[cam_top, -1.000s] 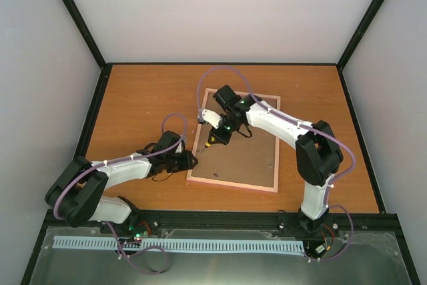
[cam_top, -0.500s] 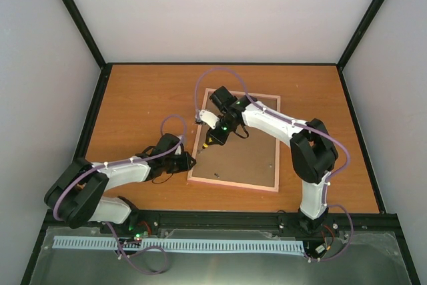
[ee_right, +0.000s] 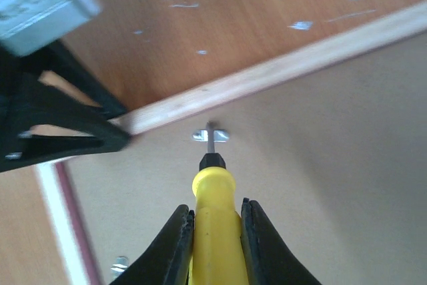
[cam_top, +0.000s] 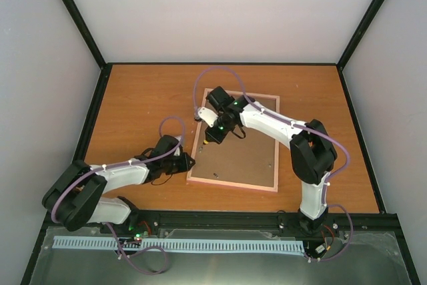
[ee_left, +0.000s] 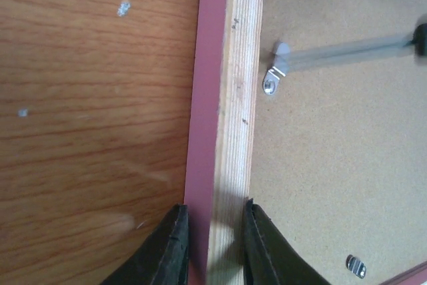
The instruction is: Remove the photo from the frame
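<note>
At the left, the bench [cam_top: 133,105] is smooth orange-brown wood grain with a few pale specks. The left tool [ee_left: 215,248] is clenched on the left rail of the frame [ee_left: 233,65], with one finger outside at the pink edge and one inside by the board.

The frame lies face down near the middle of the bench. Its rail is pale layered wood with a thin pink border. The board [cam_top: 247,158] on its back is flat, brown and grainy, like pressed fibre. The photo is not visible — I judge it lies under this board.

Further right, a small bent metal tab [ee_right: 211,135] holds the board. The right tool [ee_right: 215,215] is grasping a screwdriver [ee_right: 213,191] with a round yellow handle, and its thin blade reaches that tab.

The step in hand seems to be turning the tab aside. To do it well, the left tool should hold the frame firmly so it cannot slide. The blade should push the tab sideways at a low angle — not dig into the soft board.
</note>
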